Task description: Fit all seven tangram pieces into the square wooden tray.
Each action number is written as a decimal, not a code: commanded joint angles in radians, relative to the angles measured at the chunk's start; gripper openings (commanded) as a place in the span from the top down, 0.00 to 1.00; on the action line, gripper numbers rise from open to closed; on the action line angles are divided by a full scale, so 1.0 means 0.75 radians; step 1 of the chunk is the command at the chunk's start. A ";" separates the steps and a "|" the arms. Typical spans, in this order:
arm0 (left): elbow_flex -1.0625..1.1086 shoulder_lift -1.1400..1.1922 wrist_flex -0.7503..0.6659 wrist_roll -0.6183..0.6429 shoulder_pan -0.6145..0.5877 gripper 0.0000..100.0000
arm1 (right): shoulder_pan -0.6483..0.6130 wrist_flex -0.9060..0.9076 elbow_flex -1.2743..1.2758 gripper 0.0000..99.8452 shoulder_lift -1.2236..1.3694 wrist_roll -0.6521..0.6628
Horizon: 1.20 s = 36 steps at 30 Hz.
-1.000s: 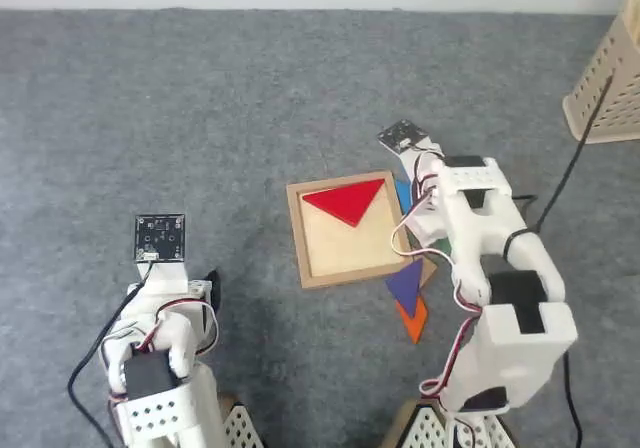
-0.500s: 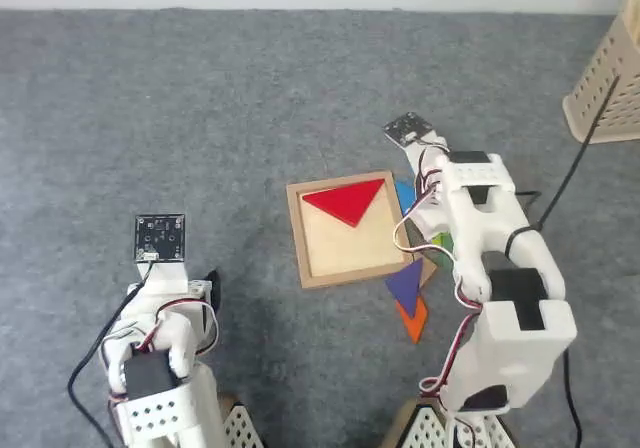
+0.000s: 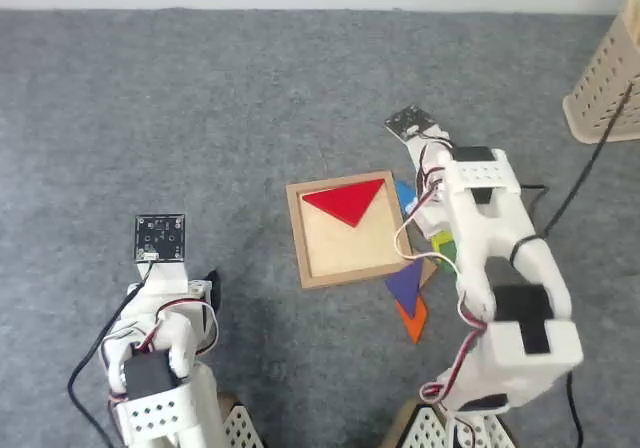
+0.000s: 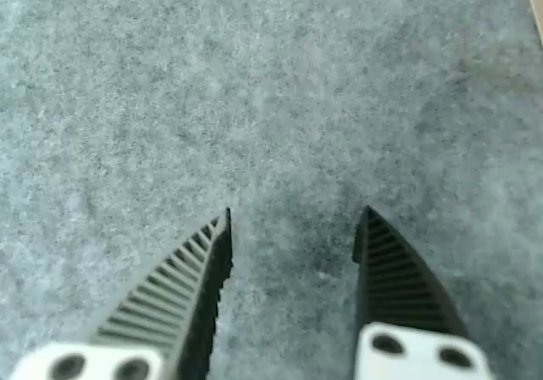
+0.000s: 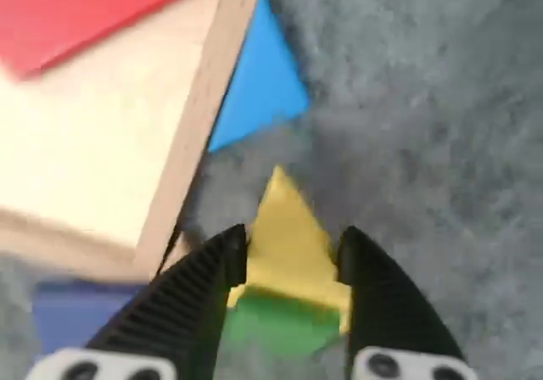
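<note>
The square wooden tray (image 3: 318,270) (image 5: 206,125) lies mid-carpet with a red triangle (image 3: 345,201) (image 5: 85,7) in its far corner. A blue triangle (image 3: 403,196) (image 5: 259,100) lies just outside the tray's right rim. My right gripper (image 5: 293,236) is low over the carpet, its fingers closed on a yellow triangle (image 5: 288,244) (image 3: 443,241) that partly overlaps a green piece (image 5: 276,329). A purple triangle (image 3: 405,283) and an orange one (image 3: 412,318) lie by the tray's near right corner. My left gripper (image 4: 293,227) stands open over bare carpet.
A perforated beige basket (image 3: 610,78) stands at the far right edge. The left arm (image 3: 160,348) is folded back at the near left, far from the tray. Grey carpet (image 3: 180,118) covers the far and left areas.
The right arm has shifted slightly toward the far right, and the yellow piece now peeks out beside it. The left arm has not moved.
</note>
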 commanded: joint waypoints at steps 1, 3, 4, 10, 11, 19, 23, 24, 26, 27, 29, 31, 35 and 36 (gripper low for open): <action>-0.005 -0.020 0.004 0.012 -0.006 0.77 | 0.009 0.038 0.047 0.75 -0.140 0.133; -0.005 -0.020 0.004 0.012 -0.006 0.77 | 0.007 0.019 0.078 0.73 -0.130 0.172; -0.005 -0.020 0.004 0.012 -0.006 0.77 | 0.007 0.003 0.094 0.73 -0.118 0.186; -0.005 -0.020 0.004 0.012 -0.006 0.77 | 0.001 -0.017 0.104 0.73 -0.030 0.241; -0.005 -0.020 0.004 0.012 -0.006 0.77 | 0.001 -0.007 0.104 0.73 -0.015 0.282; -0.005 -0.020 0.004 0.012 -0.006 0.77 | 0.005 -0.017 0.104 0.73 0.062 0.383; -0.005 -0.020 0.004 0.012 -0.006 0.77 | 0.011 -0.028 0.061 0.74 0.103 0.338; -0.005 -0.020 0.004 0.012 -0.006 0.77 | 0.009 -0.028 0.045 0.74 0.120 0.307; -0.005 -0.020 0.004 0.012 -0.006 0.77 | 0.005 -0.028 0.012 0.77 0.152 0.254; -0.005 -0.020 0.004 0.012 -0.006 0.77 | 0.007 -0.024 -0.010 0.81 0.165 0.225; -0.005 -0.020 0.004 0.012 -0.006 0.77 | 0.013 -0.021 -0.063 0.89 0.193 0.149; -0.005 -0.020 0.004 0.012 -0.006 0.77 | 0.019 -0.024 -0.115 0.95 0.224 0.057; -0.005 -0.020 0.004 0.012 -0.006 0.77 | 0.058 -0.017 -0.237 0.96 0.302 -0.110; -0.005 -0.020 0.004 0.012 -0.006 0.77 | 0.075 -0.017 -0.274 0.96 0.322 -0.145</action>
